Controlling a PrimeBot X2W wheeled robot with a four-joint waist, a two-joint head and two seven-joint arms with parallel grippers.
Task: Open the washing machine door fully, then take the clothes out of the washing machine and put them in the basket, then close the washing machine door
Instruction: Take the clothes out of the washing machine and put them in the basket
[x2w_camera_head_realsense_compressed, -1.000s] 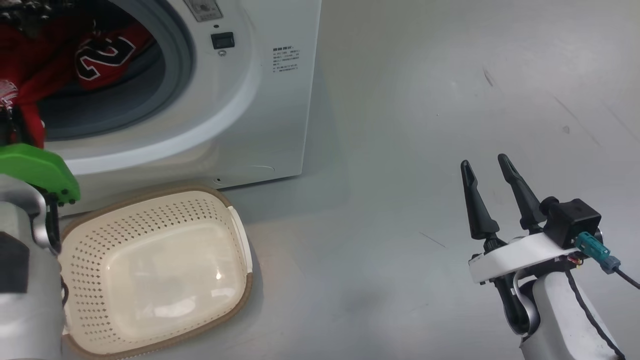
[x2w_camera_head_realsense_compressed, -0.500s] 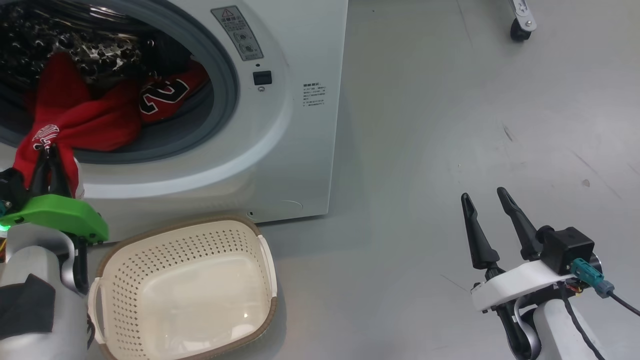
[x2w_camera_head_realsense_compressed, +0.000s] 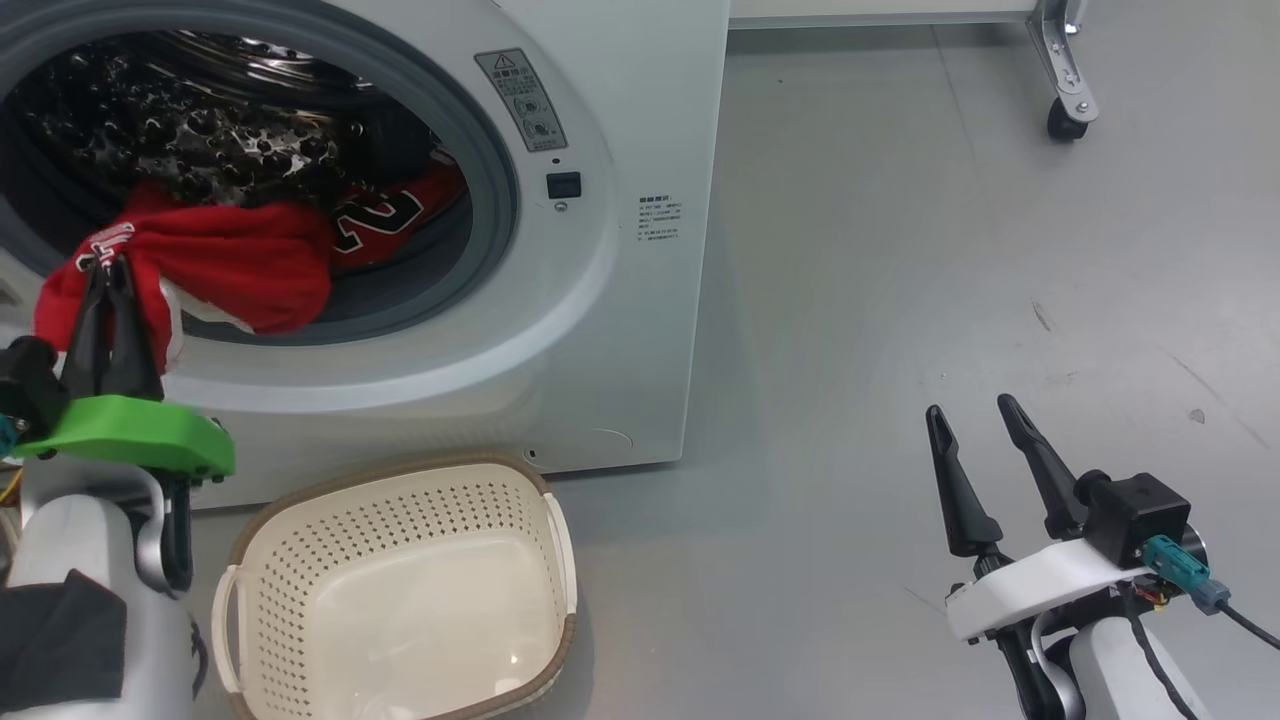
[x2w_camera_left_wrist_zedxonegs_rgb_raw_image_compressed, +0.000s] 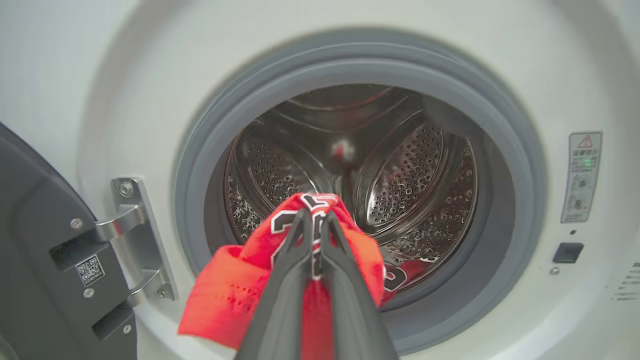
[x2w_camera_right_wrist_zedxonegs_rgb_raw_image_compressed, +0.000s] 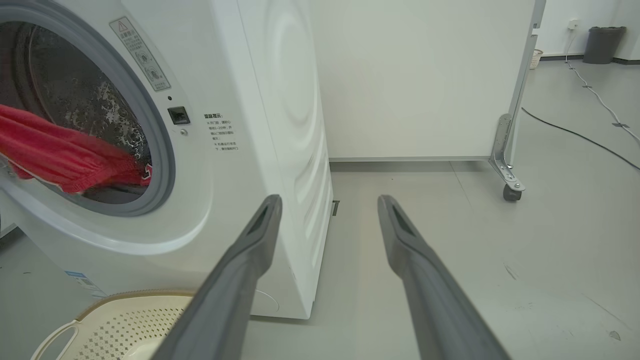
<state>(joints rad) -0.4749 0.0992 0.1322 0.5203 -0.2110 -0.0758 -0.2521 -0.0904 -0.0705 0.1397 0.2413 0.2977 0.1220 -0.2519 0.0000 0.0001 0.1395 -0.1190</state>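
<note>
Clothes in left gripper have slid over gasket edge, perhaps touching it.

Floor: smooth grey, slightly glossy, with a few dark scuffs and thin scratches. White partition panel stands on it; metal bracket leg ends in a black castor. Beyond the panel: black cable trailing over the floor, dark bin by the far wall, socket above the skirting. Light even, diffuse

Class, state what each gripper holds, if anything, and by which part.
The left gripper pinches a red jersey by a bunched fold at its printed lettering. The right gripper holds nothing.
</note>
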